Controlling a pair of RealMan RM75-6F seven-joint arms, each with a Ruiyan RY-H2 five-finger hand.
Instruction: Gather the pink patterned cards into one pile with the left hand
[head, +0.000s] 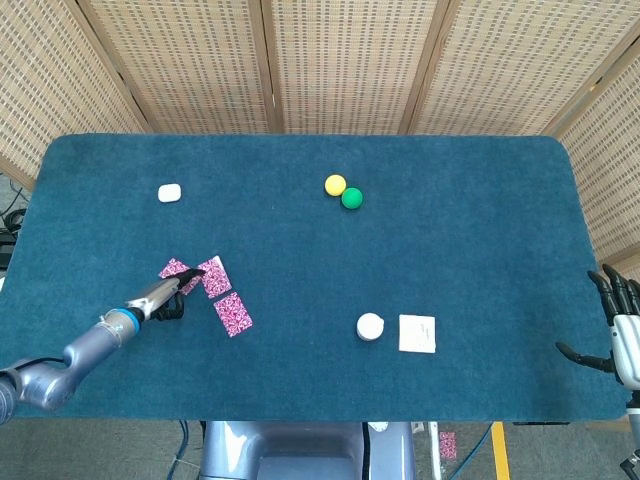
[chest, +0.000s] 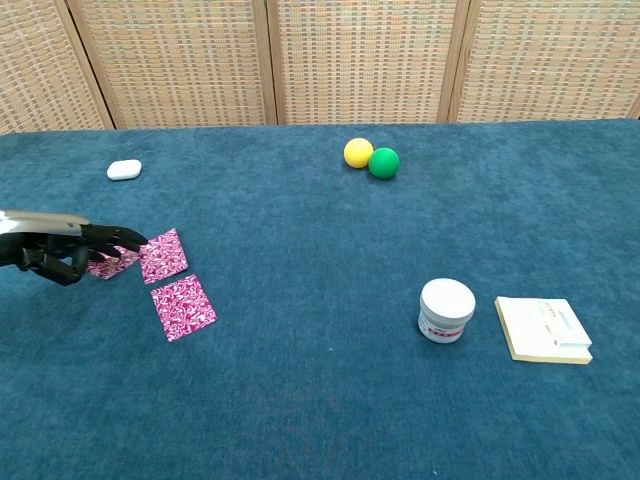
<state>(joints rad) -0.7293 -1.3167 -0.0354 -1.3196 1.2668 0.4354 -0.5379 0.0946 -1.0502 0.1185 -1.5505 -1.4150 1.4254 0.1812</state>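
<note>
Pink patterned cards lie spread on the blue felt tabletop (head: 420, 100) at its near left: a lower card (chest: 183, 307), a middle card (chest: 163, 255) and a far-left card (head: 174, 269) partly under the left robot hand (chest: 60, 253). They look thin, light and flexible, likely hard to lift off felt, so sliding by flat fingertip pressure on the face seems best. The left robot hand has fingers extended together over the far-left card, holding nothing; the right robot hand (head: 620, 335) hangs spread at the tabletop's right edge.

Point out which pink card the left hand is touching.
The leftmost pink card, partly under the left hand; the middle card and nearest card lie uncovered.
</note>
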